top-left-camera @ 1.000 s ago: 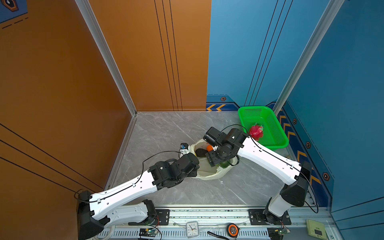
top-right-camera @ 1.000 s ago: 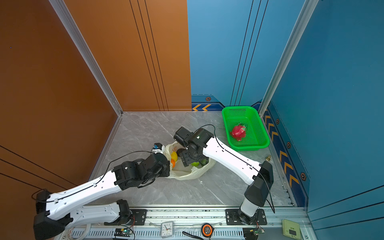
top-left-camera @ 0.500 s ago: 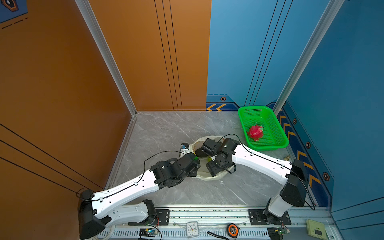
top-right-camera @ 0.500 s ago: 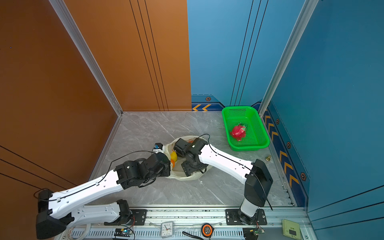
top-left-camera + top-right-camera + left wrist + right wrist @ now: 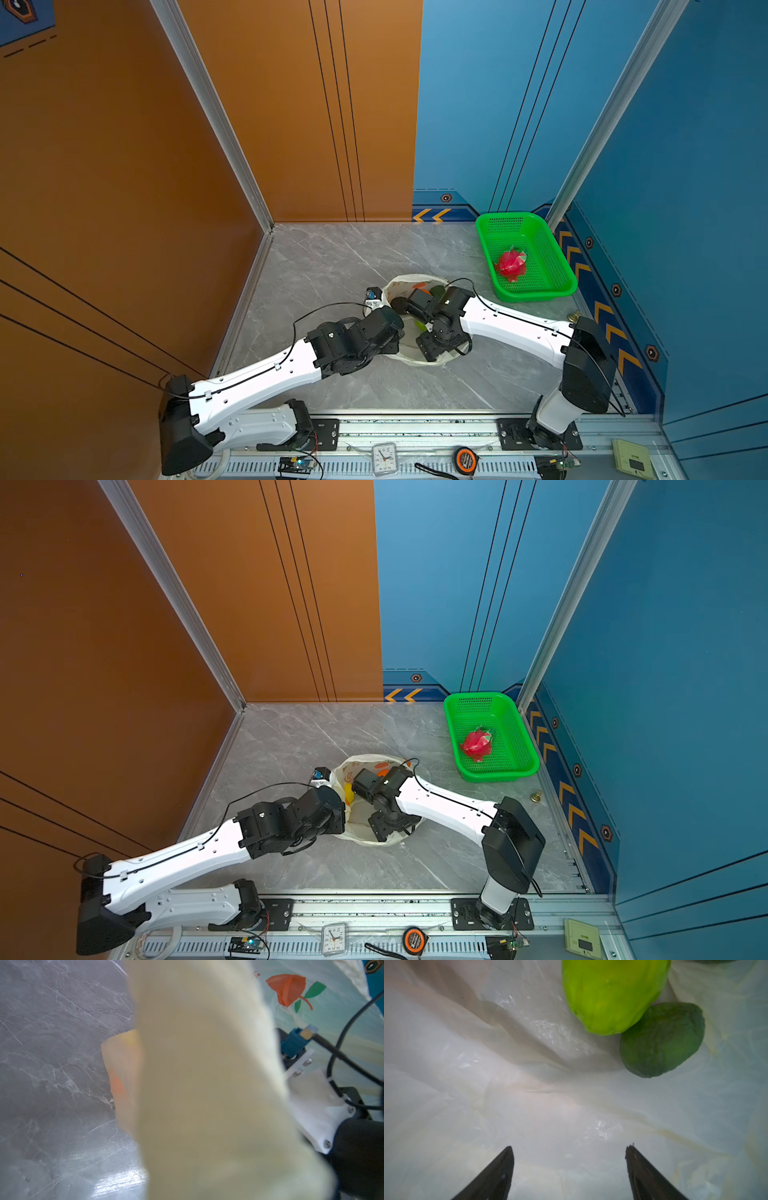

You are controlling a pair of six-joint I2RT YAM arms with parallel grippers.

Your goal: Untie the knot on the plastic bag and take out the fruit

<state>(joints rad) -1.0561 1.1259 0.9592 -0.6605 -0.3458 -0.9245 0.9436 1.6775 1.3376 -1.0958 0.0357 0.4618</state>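
Two green fruits (image 5: 660, 1041) are lying off to one side of my wide-open right gripper (image 5: 569, 1147) inside the plastic bag (image 5: 488, 1084); closing here, I'm risking pinching film, while my left gripper (image 5: 386, 311) is sitting clamped shut at the rim

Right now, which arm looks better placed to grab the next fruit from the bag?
The right. The right gripper is open inside the plastic bag, close to a light green fruit and a dark green fruit. The left gripper, hidden behind plastic, seems to be holding the bag's rim.
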